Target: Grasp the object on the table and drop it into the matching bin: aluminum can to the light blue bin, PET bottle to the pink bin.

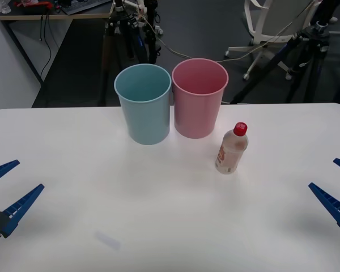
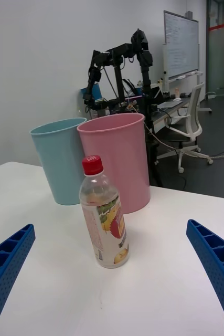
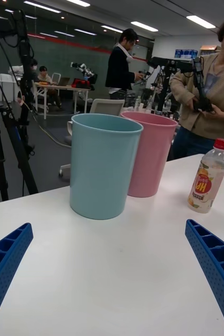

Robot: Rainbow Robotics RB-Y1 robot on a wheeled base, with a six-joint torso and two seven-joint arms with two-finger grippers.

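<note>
Just ahead of the wide-open, empty right gripper [image 2: 112, 278] stands the PET bottle [image 2: 105, 215]. Behind it is the pink bin [image 2: 117, 157]. The left gripper [image 1: 3, 195] waits wide open and empty too.

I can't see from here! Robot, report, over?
Left gripper and right gripper open, parked at table edges. PET bottle upright, beside pink bin. Nothing blocking.

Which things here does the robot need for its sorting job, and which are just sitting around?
Needed:
- PET bottle, upright on the table
- pink bin, where it goes
- right gripper, open, nearest the bottle

Just around:
- light blue bin, meant for cans
- left gripper, open, waiting
- office chair and tripods behind
</note>
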